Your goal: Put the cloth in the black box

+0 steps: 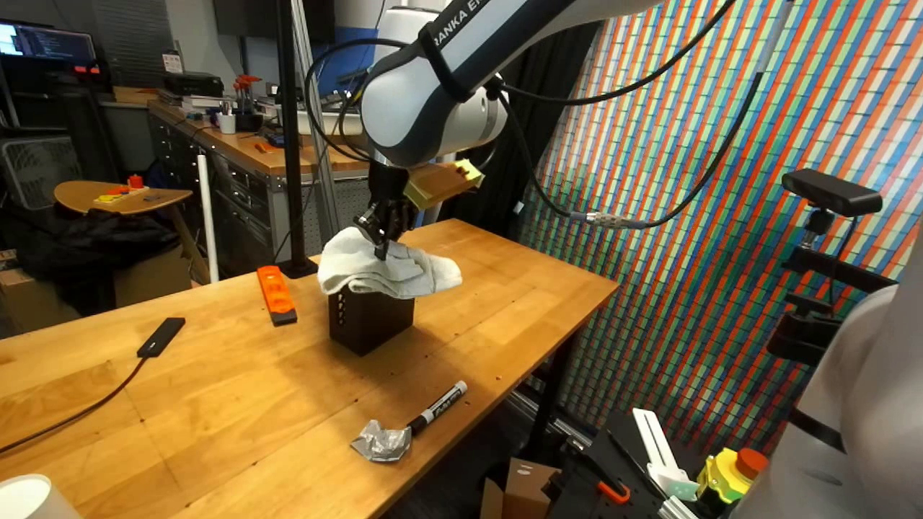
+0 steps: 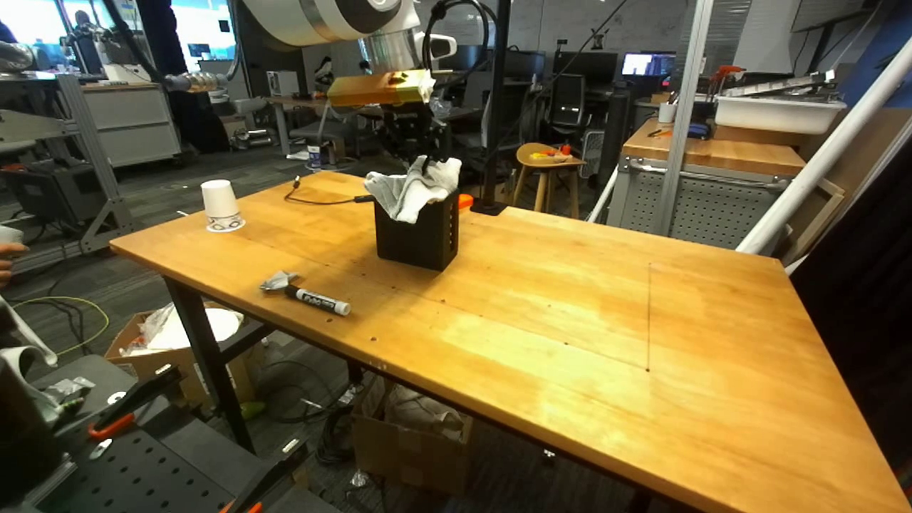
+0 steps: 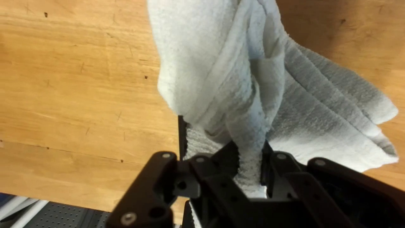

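Note:
A white-grey cloth (image 1: pixel 360 261) lies bunched over the top of the black box (image 1: pixel 371 321). In both exterior views the cloth (image 2: pixel 412 191) covers the mouth of the box (image 2: pixel 413 239), with parts hanging past its rim. The box's inside is hidden. My gripper (image 1: pixel 382 251) points down at the top of the cloth, right above the box. In the wrist view a narrow fold of the cloth (image 3: pixel 215 63) fills the gap between the fingers (image 3: pixel 250 155), touching both. A flap of cloth spreads out to the right there. Only a thin black box edge (image 3: pixel 182 136) shows.
An orange tool (image 1: pixel 276 294) and a black hub with a cable (image 1: pixel 161 336) lie on the table near the box. A marker (image 1: pixel 438 408) and a crumpled silver wrapper (image 1: pixel 382 441) lie near the edge. A paper cup (image 2: pixel 220 203) and a black pole (image 2: pixel 495 107) stand there.

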You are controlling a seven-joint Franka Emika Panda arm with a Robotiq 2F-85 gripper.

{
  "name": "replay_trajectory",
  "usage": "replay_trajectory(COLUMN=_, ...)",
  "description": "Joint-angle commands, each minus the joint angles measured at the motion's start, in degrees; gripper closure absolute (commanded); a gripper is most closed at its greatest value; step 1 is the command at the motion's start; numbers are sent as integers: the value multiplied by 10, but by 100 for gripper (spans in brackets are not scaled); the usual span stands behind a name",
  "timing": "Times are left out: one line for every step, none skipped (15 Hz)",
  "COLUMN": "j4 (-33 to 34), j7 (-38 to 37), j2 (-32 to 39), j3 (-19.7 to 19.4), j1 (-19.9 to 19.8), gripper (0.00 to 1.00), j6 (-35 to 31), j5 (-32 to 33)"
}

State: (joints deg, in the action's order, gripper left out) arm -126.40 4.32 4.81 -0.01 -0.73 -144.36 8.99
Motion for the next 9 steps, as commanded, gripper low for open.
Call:
replay_trajectory(j4=62, j7=-24, j2=48, j3=-8, j1=3, gripper=97, j6=18, j5=18)
replay_trajectory(j4=73, j7=-25, j2=62, j3=-8, j1=5, gripper=97, j6=24, j5=18)
replay_trajectory(j4=82, j7=-27, j2=75, j3=-7, j1=8, gripper=97, j6=33, j5=18)
replay_trajectory(j4=91, j7=-25, j2=86, j3=-6, j1=10, gripper=97, j6=44, j5=16)
replay_trajectory(j4=97, j7=-26, j2=99, j3=-4, j1=14, gripper=97, j6=58, j5=17)
replay_trajectory(j4=103, j7=-22, j2=109, j3=-2, j1=17, gripper=97, j6=75, j5=16)
replay_trajectory(j4=107, j7=-25, j2=119, j3=-3, j1=22, gripper=97, j6=92, j5=23)
replay_trajectory(j4=112, j7=-18, j2=130, j3=-1, j1=24, gripper=97, j6=106, j5=21)
replay_trajectory(j4=119, j7=-6, j2=142, j3=4, j1=24, gripper=97, j6=120, j5=9)
